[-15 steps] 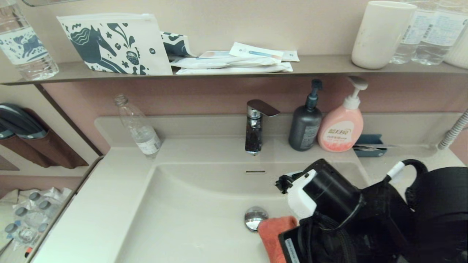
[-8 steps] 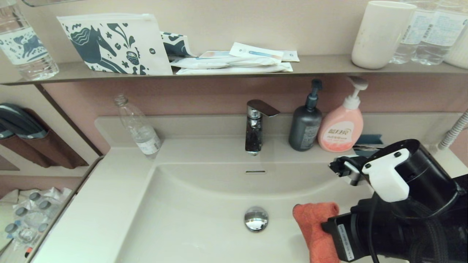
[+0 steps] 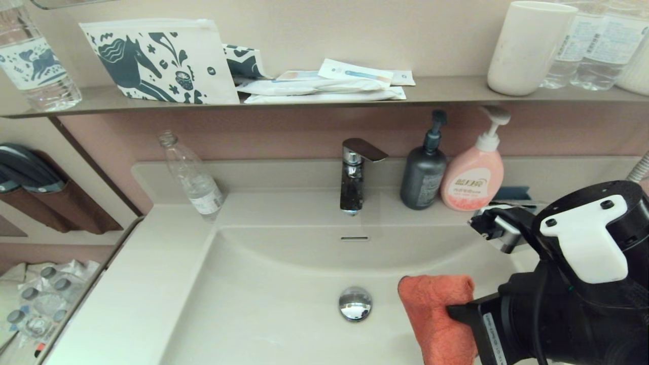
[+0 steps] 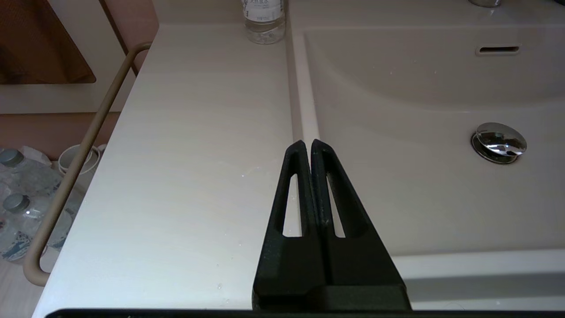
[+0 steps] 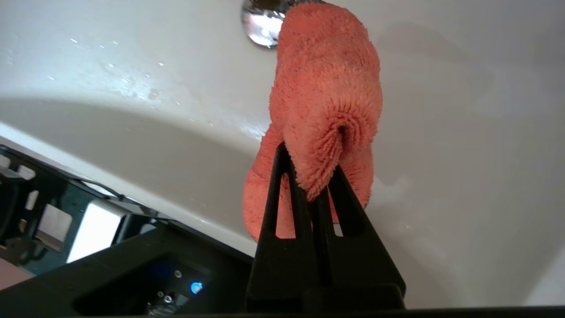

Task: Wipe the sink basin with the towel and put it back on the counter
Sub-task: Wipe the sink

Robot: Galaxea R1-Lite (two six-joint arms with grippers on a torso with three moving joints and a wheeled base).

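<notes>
The orange-red fluffy towel (image 3: 437, 314) hangs bunched inside the off-white sink basin (image 3: 284, 284), just right of the chrome drain plug (image 3: 355, 303). My right gripper (image 5: 311, 170) is shut on the towel (image 5: 326, 101), pinching a fold of it above the basin's right side. The overflow slot (image 3: 354, 238) shows on the back wall. The counter (image 3: 147, 284) surrounds the basin. My left gripper (image 4: 307, 145) is shut with nothing in it, hovering over the counter (image 4: 194, 168) by the basin's left rim; it does not show in the head view.
A tap (image 3: 355, 175) stands behind the basin, with a grey pump bottle (image 3: 423, 175) and a pink soap bottle (image 3: 474, 177) to its right. An empty clear bottle (image 3: 192, 177) stands at the back left. A wall shelf (image 3: 324, 96) above carries pouches, a cup and bottles.
My right gripper has carried the towel from beside the drain plug to the right across the basin and lifted a little. The left gripper's earlier position is not shown.
</notes>
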